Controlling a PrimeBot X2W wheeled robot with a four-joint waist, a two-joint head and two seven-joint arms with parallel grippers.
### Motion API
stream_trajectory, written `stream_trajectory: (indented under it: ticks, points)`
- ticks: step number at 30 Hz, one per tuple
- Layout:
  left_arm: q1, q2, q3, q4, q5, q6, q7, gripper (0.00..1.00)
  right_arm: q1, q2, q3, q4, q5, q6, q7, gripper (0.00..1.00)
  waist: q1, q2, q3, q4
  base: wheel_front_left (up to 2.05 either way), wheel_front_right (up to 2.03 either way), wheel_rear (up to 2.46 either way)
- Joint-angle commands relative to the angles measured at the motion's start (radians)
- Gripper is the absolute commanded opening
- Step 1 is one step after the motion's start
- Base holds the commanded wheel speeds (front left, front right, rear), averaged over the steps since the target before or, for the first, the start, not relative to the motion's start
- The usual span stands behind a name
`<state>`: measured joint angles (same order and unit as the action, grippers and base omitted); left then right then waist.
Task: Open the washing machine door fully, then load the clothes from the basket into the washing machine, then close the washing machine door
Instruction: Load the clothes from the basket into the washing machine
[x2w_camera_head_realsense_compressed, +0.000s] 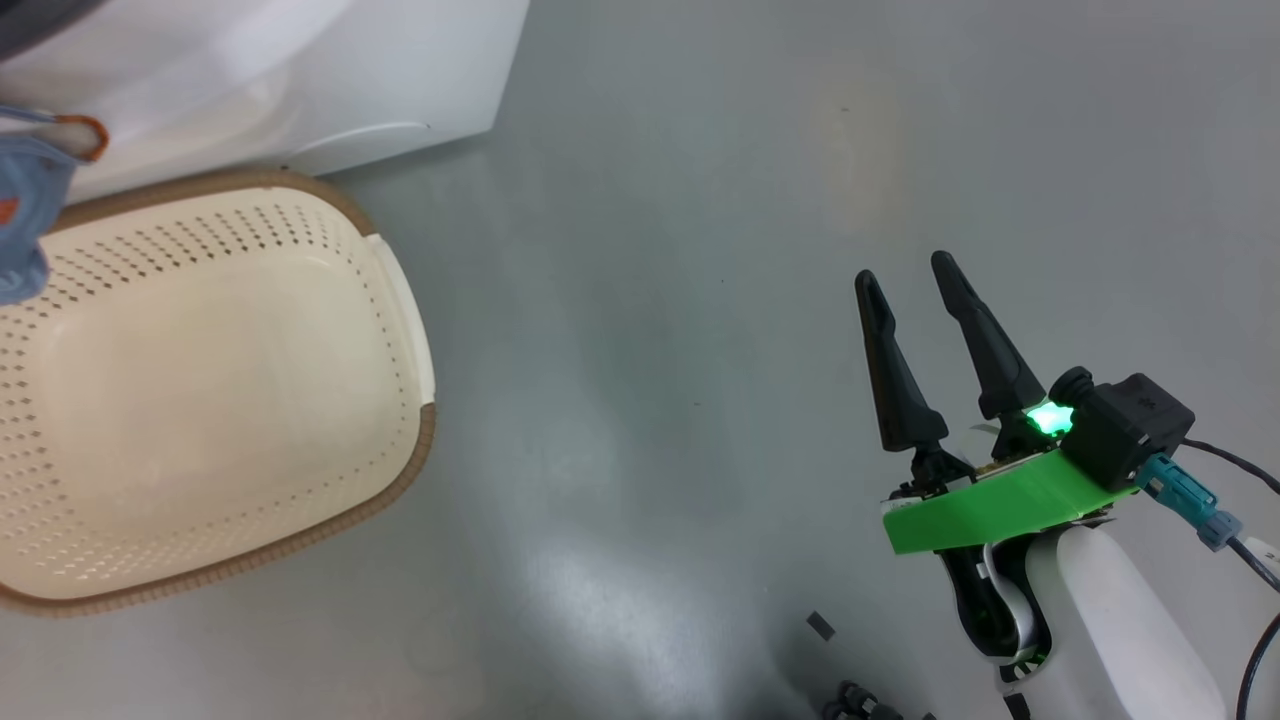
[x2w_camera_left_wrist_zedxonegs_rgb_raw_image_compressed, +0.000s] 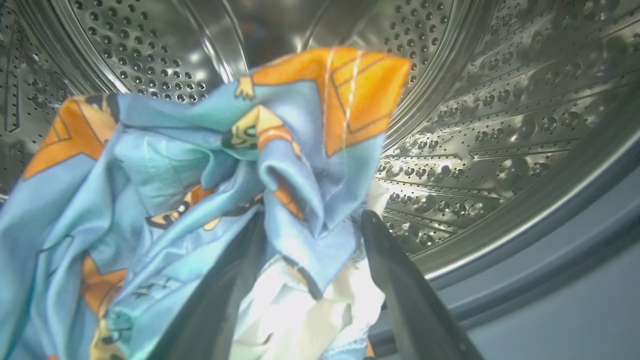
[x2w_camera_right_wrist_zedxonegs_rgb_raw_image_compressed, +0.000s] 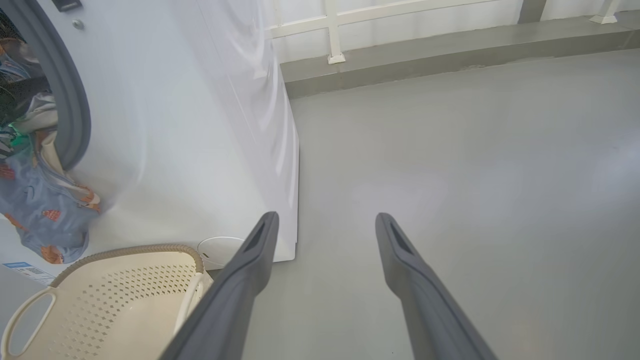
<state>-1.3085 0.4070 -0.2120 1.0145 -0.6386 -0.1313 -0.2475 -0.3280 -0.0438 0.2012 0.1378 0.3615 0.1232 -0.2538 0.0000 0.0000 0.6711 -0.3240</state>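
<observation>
Grey floor (x2w_camera_head_realsense_compressed: 650, 400), glossy, runs under the whole scene.

Head view, nearest first: right gripper (x2w_camera_head_realsense_compressed: 905, 270) at 4 o'clock, fingers apart with nothing between them, pointing toward 12 over the floor. Basket (x2w_camera_head_realsense_compressed: 420, 450) at 9 o'clock. Its smooth bottom is visible, and no cloth lies on the part I can see. Washing machine (x2w_camera_head_realsense_compressed: 300, 80) sits just beyond it at 11 o'clock, with the basket rim close against its white front.

Left wrist view, nearest first: left gripper (x2w_camera_left_wrist_zedxonegs_rgb_raw_image_compressed: 307, 230) has its two dark fingers open at the clothes (x2w_camera_left_wrist_zedxonegs_rgb_raw_image_compressed: 200, 175) — blue printed fabric bunched between them, white cloth below at 6 o'clock. I judge it no clamp, though one finger is half buried in fabric. Beyond the bundle the steel drum (x2w_camera_left_wrist_zedxonegs_rgb_raw_image_compressed: 500, 125) spans 10 through 3 o'clock.

Key relation: the drum lies straight ahead along the left fingers' axis. The bundle is at the mouth; I cannot tell whether it touches the drum wall.

Right wrist view: at 9 o'clock a tail of the fabric hangs outside, over the gasket (x2w_camera_right_wrist_zedxonegs_rgb_raw_image_compressed: 75, 115) and down the front panel, ending just above the basket.

The left arm is at the machine and the right is well apart from it. Judgement: push the bundle deeper before withdrawing — otherwise the tail may get pinched at the gasket.
</observation>
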Motion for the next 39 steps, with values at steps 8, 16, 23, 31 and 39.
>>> stream_trajectory:
  ticks: [8, 16, 23, 31, 39]
  points:
    - [0.065, 0.043, -0.021, -0.044, 0.009, 0.001, -0.014, 1.00, -0.020, -0.006, 0.024, 0.007, 0.009, 0.008, -0.008, 1.00, 0.0000, 0.0000, -0.083, 0.037, 0.00, 0.00, 0.00]
    - [0.224, 0.024, 0.011, -0.129, 0.080, 0.001, -0.014, 1.00, -0.029, -0.006, 0.014, 0.052, 0.003, 0.008, -0.008, 1.00, 0.0000, 0.0000, -0.189, 0.084, 0.00, 0.00, 0.00]
    - [0.372, -0.025, 0.043, -0.215, 0.109, 0.001, -0.014, 1.00, -0.026, -0.006, -0.002, 0.091, -0.010, 0.008, -0.008, 1.00, 0.0000, 0.0000, -0.285, 0.134, 0.00, 0.00, 0.00]
    - [0.523, -0.060, 0.095, -0.318, 0.128, 0.001, -0.014, 1.00, -0.012, -0.006, -0.012, 0.121, -0.024, 0.008, -0.008, 1.00, 0.0000, 0.0000, -0.374, 0.171, 0.00, 0.00, 0.00]
    - [0.706, -0.108, 0.179, -0.450, 0.178, 0.001, -0.014, 1.00, 0.014, -0.020, -0.015, 0.149, -0.023, 0.008, -0.008, 1.00, 0.0000, 0.0000, -0.470, 0.203, 0.00, 0.00, 0.00]
